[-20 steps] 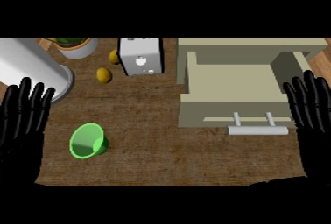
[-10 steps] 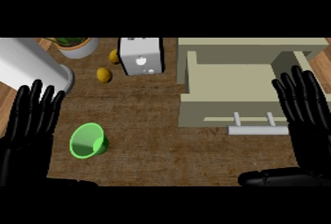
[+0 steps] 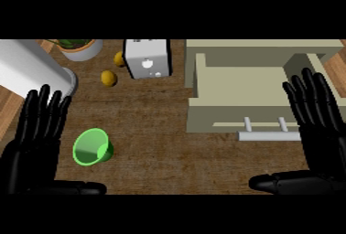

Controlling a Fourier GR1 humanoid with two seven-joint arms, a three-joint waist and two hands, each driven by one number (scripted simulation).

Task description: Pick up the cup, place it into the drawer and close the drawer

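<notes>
A green cup (image 3: pixel 92 146) lies on its side on the brown counter at the lower left, mouth toward the viewer. My left hand (image 3: pixel 35 137) is just left of it, fingers straight and spread, thumb stretched low toward the right; it does not touch the cup. The beige drawer (image 3: pixel 236 93) stands pulled open at the upper right, with a pale bar handle (image 3: pixel 269 135) on its front. My right hand (image 3: pixel 317 121) hovers over the drawer's right front corner, open, fingers up, thumb pointing left along the lower edge.
A white toaster (image 3: pixel 147 58) stands at the back centre, with two yellow fruits (image 3: pixel 109 78) beside it. A potted plant (image 3: pixel 81 48) and a large white cylinder (image 3: pixel 30 68) fill the back left. Bare counter (image 3: pixel 169 155) lies between cup and drawer.
Both hands have come inward and up from the view's side edges. The left now sits close beside the cup, the right over the drawer's front corner. Cup and drawer have not moved.
</notes>
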